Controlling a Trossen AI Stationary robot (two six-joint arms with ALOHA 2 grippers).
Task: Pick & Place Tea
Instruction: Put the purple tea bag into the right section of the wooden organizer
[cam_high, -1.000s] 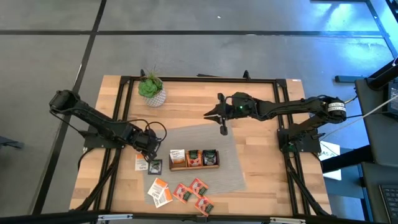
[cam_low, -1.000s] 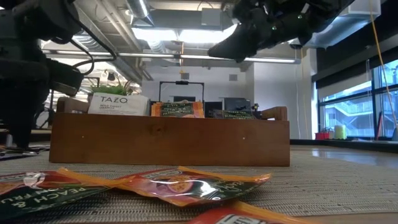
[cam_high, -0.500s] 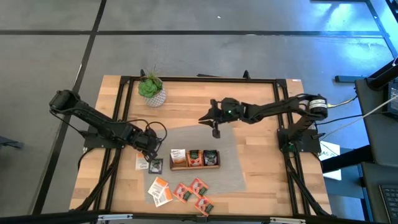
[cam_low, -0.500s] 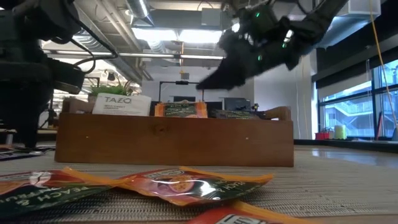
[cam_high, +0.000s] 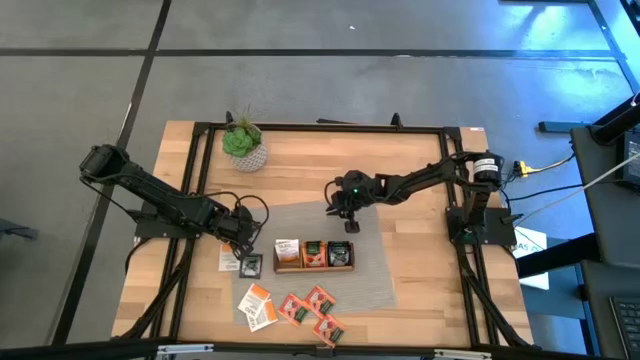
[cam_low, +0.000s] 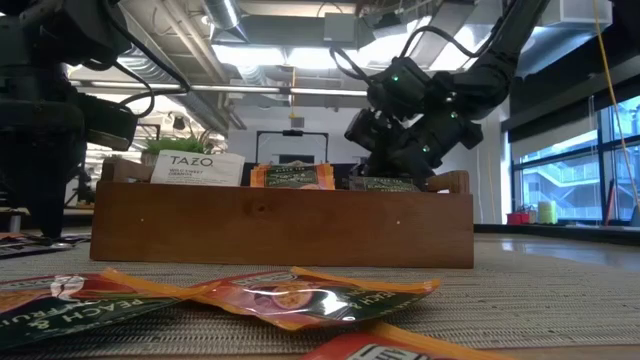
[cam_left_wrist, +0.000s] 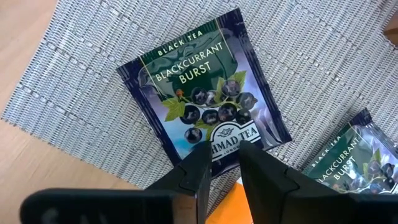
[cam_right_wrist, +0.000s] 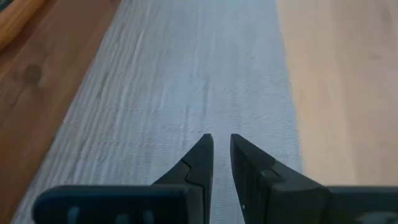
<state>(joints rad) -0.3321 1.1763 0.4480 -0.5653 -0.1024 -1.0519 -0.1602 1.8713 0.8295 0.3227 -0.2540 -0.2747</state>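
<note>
Left pincer (cam_left_wrist: 222, 163) low over a dark sachet (cam_left_wrist: 205, 109) near the table's left edge; right pincer (cam_right_wrist: 221, 155) above the mat (cam_right_wrist: 186, 93).

Left fingers narrowly apart, tips just over the sachet, contact unclear, nothing gripped. Second dark sachet (cam_left_wrist: 351, 165) cut off beside it. Right fingers close together, empty, just behind the tray (cam_high: 312, 266). Tray holding upright sachets, bottoms hidden by its wall. Loose sachets (cam_high: 290, 308) near the front edge, fairly clear in the low view. Plant (cam_high: 243, 142) at back left.

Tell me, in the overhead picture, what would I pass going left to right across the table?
Left gripper over a dark sachet → wooden tray → right gripper above the grey mat.
</note>
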